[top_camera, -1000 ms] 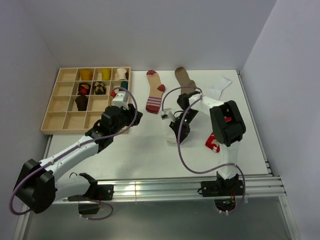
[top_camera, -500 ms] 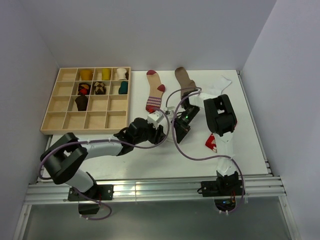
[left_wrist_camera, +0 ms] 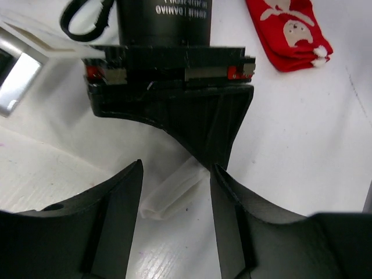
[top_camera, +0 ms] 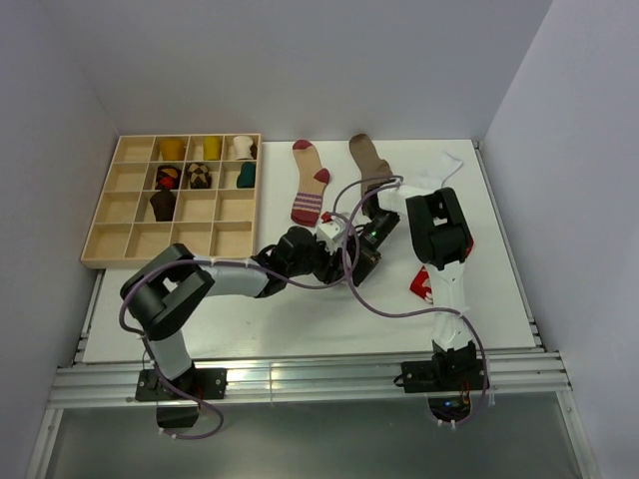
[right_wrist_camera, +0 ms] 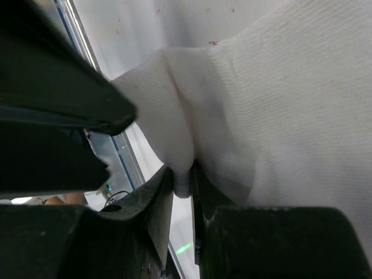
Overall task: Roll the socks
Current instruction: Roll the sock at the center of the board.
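The right wrist view shows what the top view hides: the right gripper (right_wrist_camera: 182,173) is pinched narrowly on a fold of the white sock (right_wrist_camera: 273,87). From the left wrist, the left gripper (left_wrist_camera: 176,174) stands half-wide and holds nothing, with the sock's folded edge lying between its jaws. The red sock (left_wrist_camera: 288,32) lies at 1 o'clock there. From above it sits at 4 o'clock of both grippers, apart from them on the table (top_camera: 250,309).
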